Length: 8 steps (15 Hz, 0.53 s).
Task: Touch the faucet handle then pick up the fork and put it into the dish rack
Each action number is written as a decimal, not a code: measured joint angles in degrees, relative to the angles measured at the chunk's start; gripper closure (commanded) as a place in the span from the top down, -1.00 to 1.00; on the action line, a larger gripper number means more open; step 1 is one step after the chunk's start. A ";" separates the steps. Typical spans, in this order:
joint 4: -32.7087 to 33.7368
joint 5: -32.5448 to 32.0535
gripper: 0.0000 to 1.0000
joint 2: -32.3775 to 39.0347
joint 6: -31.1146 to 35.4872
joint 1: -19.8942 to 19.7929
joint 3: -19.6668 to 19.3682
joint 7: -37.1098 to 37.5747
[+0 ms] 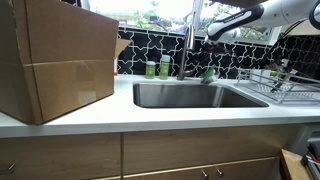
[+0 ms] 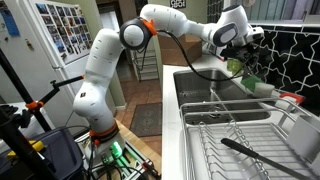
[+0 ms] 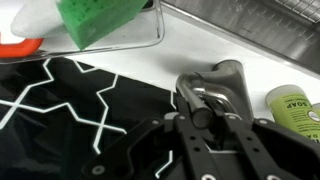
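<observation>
While the wire dish rack (image 2: 210,150) sits near the pincer (image 3: 200,116), to the right of the brushed-steel sink (image 2: 195,82), the first step looks under way. Its dark jaws appear drawn together, tips at the curved chrome faucet handle (image 3: 225,76) directly ahead. The slender fork, apparently yet to be lifted, cannot be made out.

The faucet (image 1: 187,50) is large enough in the wrist view to show its lever, but the fork is too slender to find. The dish rack (image 1: 288,83) runs off the right edge, the cardboard box (image 1: 55,55) off the upper left. At the wrist view's bottom, the tool (image 3: 200,112) is dark and blurred, its jaws partly closed around the faucet handle.
</observation>
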 measured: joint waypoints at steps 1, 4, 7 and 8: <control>-0.02 0.29 -0.79 0.00 0.07 -0.08 0.06 0.16; -0.06 0.57 -0.79 -0.01 0.19 -0.13 0.09 0.18; -0.23 0.51 -0.79 -0.07 0.20 -0.14 0.15 -1.36; -0.38 0.47 -0.79 -0.14 0.20 -0.17 0.20 -2.57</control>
